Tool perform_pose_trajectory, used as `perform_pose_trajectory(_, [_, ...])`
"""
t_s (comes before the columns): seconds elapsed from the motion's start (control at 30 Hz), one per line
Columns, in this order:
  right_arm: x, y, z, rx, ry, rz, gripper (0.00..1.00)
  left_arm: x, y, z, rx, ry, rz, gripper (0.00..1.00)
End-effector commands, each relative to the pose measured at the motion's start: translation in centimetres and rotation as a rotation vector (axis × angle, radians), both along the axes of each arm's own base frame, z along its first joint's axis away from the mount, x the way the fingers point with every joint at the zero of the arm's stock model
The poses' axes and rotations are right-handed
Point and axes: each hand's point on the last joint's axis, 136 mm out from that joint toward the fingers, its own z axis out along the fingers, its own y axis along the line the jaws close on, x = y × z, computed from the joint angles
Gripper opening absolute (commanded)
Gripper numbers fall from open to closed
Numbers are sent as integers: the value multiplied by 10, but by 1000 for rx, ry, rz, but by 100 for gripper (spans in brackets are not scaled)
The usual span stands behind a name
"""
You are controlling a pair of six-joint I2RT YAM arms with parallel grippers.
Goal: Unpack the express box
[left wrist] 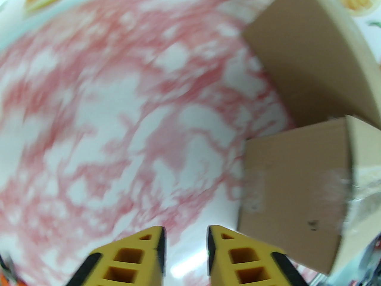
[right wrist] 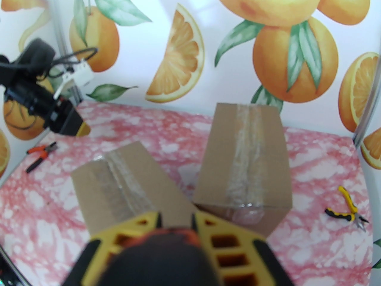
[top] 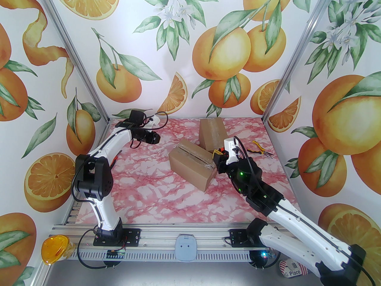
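cardboard, two boxes on the pink marbled table (top: 148, 195). near box (top: 190, 167) sits at centre of the top view, angled, flaps down; a dark slit runs along its taped top seam, with ragged tape at the right end. far box (top: 211, 131) stands just behind it toward the back wall, tape strip intact along its top; corners close, cannot tell whether they touch.

right gripper (top: 216, 159) is at the right end of the near box, over the seam end. its yellow fingers (right wrist: 140, 228) are clamped on a dark object with an orange edge (right wrist: 166, 249); blurred in the wrist view, so cannot tell what it is, nor whether it touches the cardboard.

left gripper (top: 154, 138) hangs over bare table at upper left of the top view, well apart from both boxes. in its wrist view the fingers (left wrist: 143, 249) stand partly apart with nothing between them; both boxes lie at the right edge of that frame.

yellow pliers (top: 258, 150) lie on the table at right, near the far box. orange pliers (right wrist: 40, 156) lie at left of the right wrist frame, under the left arm.
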Motion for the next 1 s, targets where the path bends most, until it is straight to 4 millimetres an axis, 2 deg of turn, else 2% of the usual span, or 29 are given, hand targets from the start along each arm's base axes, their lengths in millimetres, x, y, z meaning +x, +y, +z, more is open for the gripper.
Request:
perform_pose_trajectory(0.0, [0,1,11,9,-15,11,0,-15,-39,52,-102,-65,-109,43])
perform_pose_trajectory(0.1, [-1,0,6,7,-7,9,0,-23,-60,53,-125,-48,-161,48])
perform_pose_trajectory(0.27, [0,3,-3,-6,17,20,0,-34,-78,40,-143,11,-213,52])
perform_pose_trajectory(0.4, [0,6,-7,-10,25,34,0,-46,-82,25,-141,69,-239,52])
perform_pose_trajectory(0.6, [-1,6,-15,-31,45,40,0,-61,-84,20,-173,100,-263,53])
perform_pose_trajectory(0.83, [-3,5,-26,-36,65,42,0,-64,-78,-16,-126,166,-243,52])
perform_pose_trajectory(0.97, [-6,3,-36,-54,103,43,0,-62,-76,-28,-110,177,-229,48])
